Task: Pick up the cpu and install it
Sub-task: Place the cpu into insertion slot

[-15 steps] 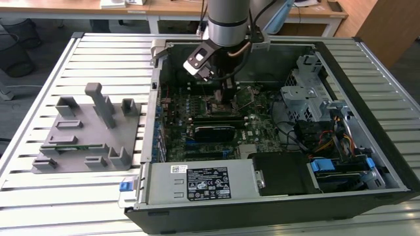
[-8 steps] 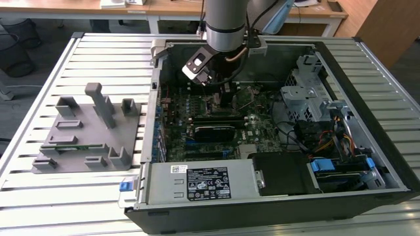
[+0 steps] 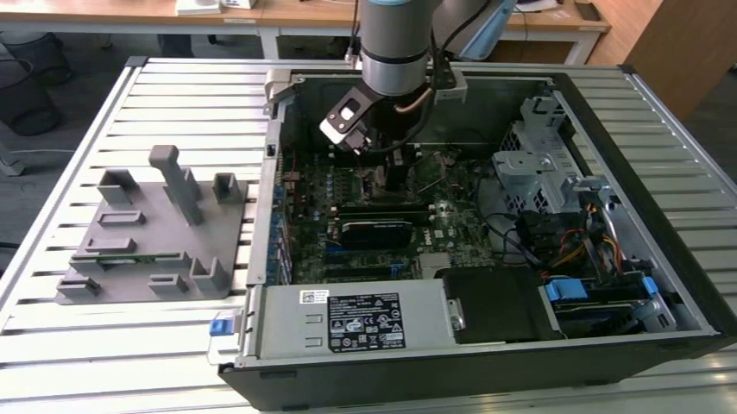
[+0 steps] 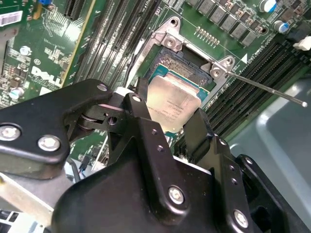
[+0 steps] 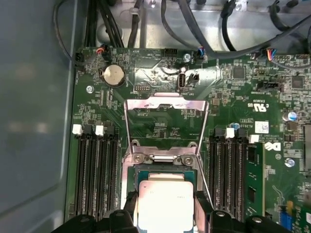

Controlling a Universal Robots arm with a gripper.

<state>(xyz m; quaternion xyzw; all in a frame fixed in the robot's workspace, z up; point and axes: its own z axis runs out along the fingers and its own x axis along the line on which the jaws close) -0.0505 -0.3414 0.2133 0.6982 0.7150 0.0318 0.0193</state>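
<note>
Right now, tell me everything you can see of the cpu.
The cpu is a thin, flat square chip with a pale silver metal top and faint print. It lies face up at the open socket, whose retaining frame stands lifted. The gripper clasps two opposite sides with its black fingers; whether it is seated cannot be told.

One cpu (image 5: 164,204), one coin battery (image 5: 114,75), one grey fixture (image 3: 155,233) — one open computer case (image 3: 461,379).

Slatted table (image 3: 173,95) with fixture (image 3: 155,237), computer case (image 3: 461,379)
</note>
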